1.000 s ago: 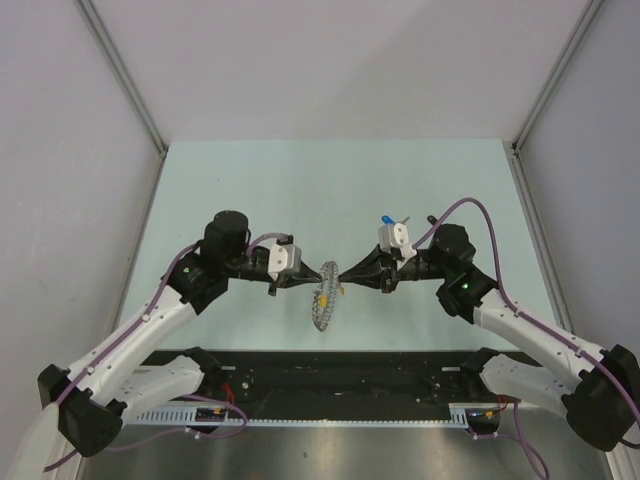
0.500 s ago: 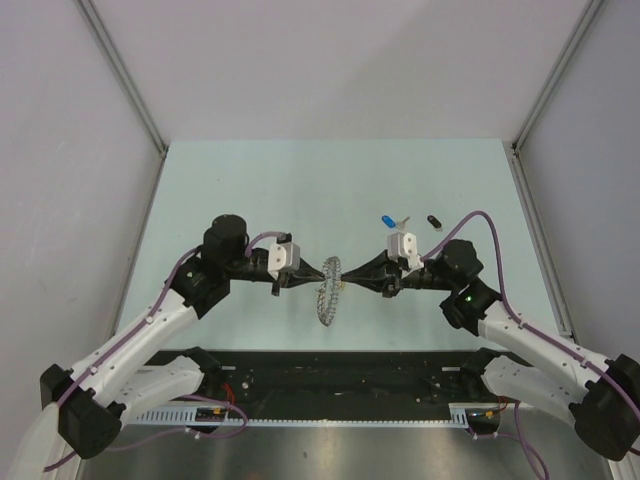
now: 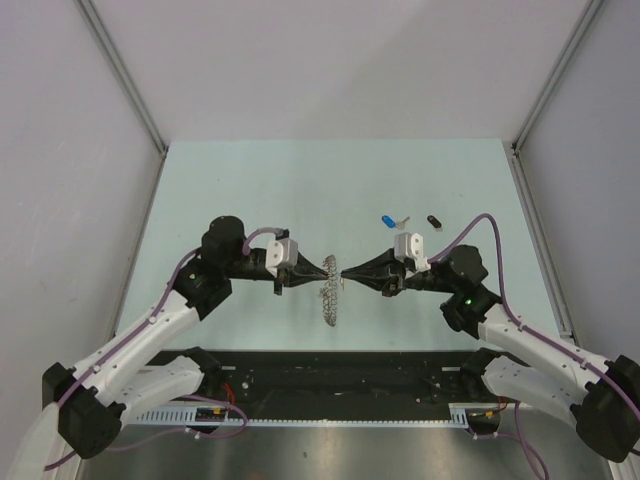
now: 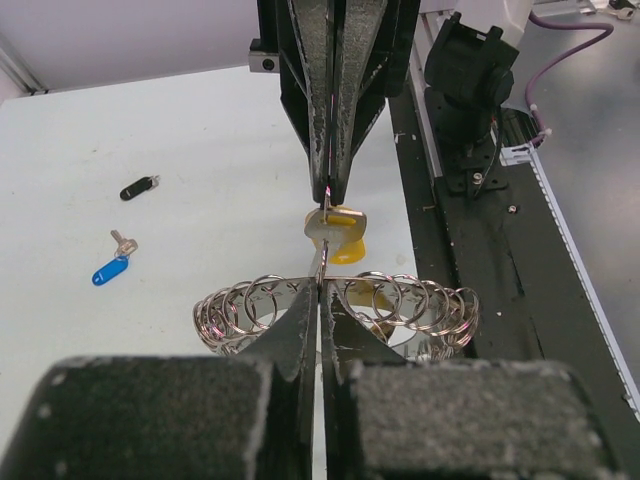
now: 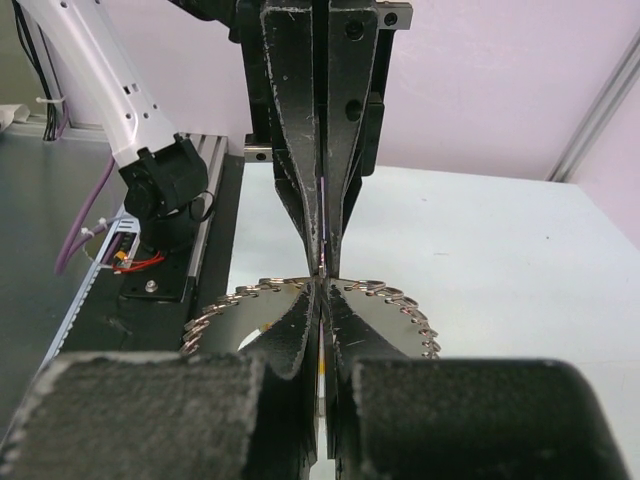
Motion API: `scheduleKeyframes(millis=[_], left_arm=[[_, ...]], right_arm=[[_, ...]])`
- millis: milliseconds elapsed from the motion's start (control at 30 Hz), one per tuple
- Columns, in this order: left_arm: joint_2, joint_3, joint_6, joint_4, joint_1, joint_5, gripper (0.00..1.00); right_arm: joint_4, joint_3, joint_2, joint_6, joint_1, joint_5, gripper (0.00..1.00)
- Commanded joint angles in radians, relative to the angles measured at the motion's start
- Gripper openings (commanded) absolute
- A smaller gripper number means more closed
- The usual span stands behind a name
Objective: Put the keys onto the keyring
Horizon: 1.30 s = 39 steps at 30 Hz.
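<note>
My left gripper [image 3: 328,270] is shut on the top rim of the keyring [image 3: 329,298], which hangs edge-on above the table. In the left wrist view the ring's wire loops [image 4: 250,305] fan out on both sides of my shut fingertips. My right gripper [image 3: 344,272] meets it tip to tip and is shut on the yellow key [image 4: 345,245], whose blade touches the ring's rim. The blue key [image 3: 388,221] and the black key [image 3: 434,222] lie on the table behind the right arm; both also show in the left wrist view, blue [image 4: 110,268] and black [image 4: 138,187].
A black rail [image 3: 340,375] with cables runs along the table's near edge. Grey enclosure walls [image 3: 80,150] stand left and right. The pale green table top [image 3: 330,180] stretches behind the grippers.
The right arm's wrist has swung down and right, uncovering the blue and black keys. The keyring has turned more edge-on. Both grippers stay shut, tip to tip.
</note>
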State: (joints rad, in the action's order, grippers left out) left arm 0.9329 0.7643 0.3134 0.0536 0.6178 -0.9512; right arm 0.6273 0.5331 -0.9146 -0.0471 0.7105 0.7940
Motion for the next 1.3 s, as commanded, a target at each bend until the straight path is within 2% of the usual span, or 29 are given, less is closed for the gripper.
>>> scheduleKeyframes(millis=[0, 1267], left_arm=[[-0.019, 0.0, -0.043, -0.106, 0.005, -0.044, 0.0], [-0.016, 0.004, -0.065, -0.106, 0.005, -0.018, 0.01]], right_arm=[[0.083, -0.007, -0.004, 0.013, 0.012, -0.032, 0.0], [0.072, -0.007, 0.017, 0.004, 0.037, -0.058, 0.0]])
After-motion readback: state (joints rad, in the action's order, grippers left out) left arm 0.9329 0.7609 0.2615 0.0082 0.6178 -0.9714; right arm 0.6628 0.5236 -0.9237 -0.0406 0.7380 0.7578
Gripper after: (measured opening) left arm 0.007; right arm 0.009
